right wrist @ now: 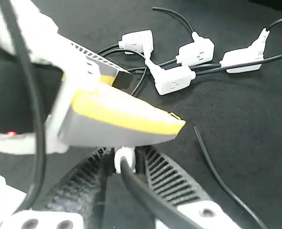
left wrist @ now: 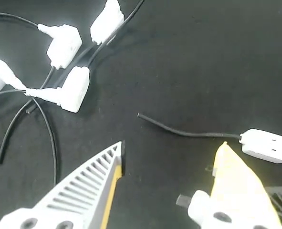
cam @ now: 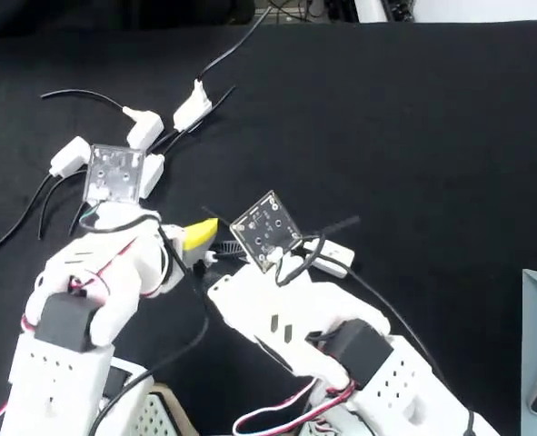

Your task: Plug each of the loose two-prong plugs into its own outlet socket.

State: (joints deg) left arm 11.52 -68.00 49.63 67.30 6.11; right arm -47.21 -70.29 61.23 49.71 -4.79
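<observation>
Currently the biggest risk is crowding over the black table (cam: 413, 136): both arms meet at the lower centre of the high view. The left gripper (left wrist: 172, 144) is spread wide with nothing between its fingers, and its yellow finger (right wrist: 131, 117) lies right across the front of the right gripper (right wrist: 126, 153); an advance by either could knock them together.

The right gripper is pinched on the held plug (right wrist: 123, 164); we judge it a plug from the white neck and black cord, and the prongs show; held that thinly, it could twist on contact.

The loose white pieces (cam: 145, 127) sit at the upper left of the high view, well apart from both grippers; their cords cross, so pulling one may drag others.

The socket block (left wrist: 266, 145) lies loose near the yellow finger, at the right edge of the left wrist view; we expect a push to slide it rather than seat the prongs.

Views: the high view gives us the overall layout; the left wrist view gives the block's two slots and its cord stub (left wrist: 179, 130), which from above read as a plain white bar; the right wrist view gives the pinch itself, which the arm's body covers from above.
</observation>
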